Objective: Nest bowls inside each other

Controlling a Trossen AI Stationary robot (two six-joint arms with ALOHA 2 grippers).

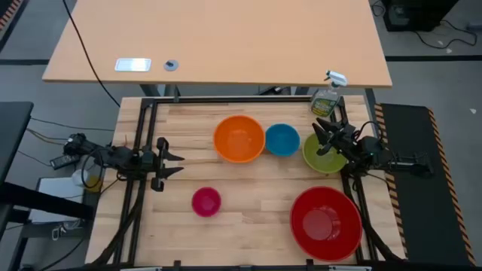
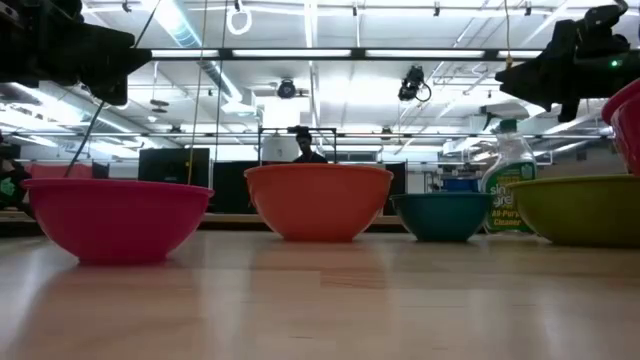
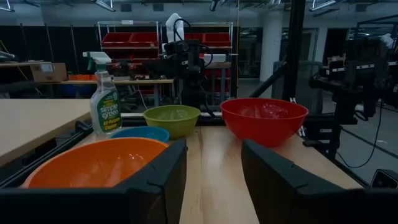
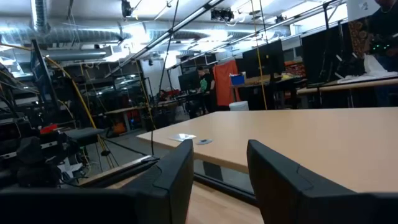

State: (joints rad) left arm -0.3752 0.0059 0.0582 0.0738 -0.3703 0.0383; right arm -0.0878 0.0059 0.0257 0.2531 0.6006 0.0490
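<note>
Five bowls stand upright on their bases on the wooden table: orange (image 1: 239,138), blue (image 1: 282,139) and lime green (image 1: 324,154) in a row at the far side, pink (image 1: 205,202) near the middle, and red (image 1: 325,223) at the near right. My left gripper (image 1: 179,163) hovers open at the table's left, pointing right, left of the orange bowl (image 3: 93,165). My right gripper (image 1: 321,135) is open and raised over the lime green bowl's (image 2: 585,208) far rim. Its wrist view shows nothing between its fingers (image 4: 217,180).
A green spray bottle (image 1: 325,98) stands at the table's far right corner, just behind the lime green bowl. A black frame (image 1: 143,135) runs along the table's edges. A light wooden desk (image 1: 226,45) lies beyond the far edge. Bare wood shows between the pink and red bowls.
</note>
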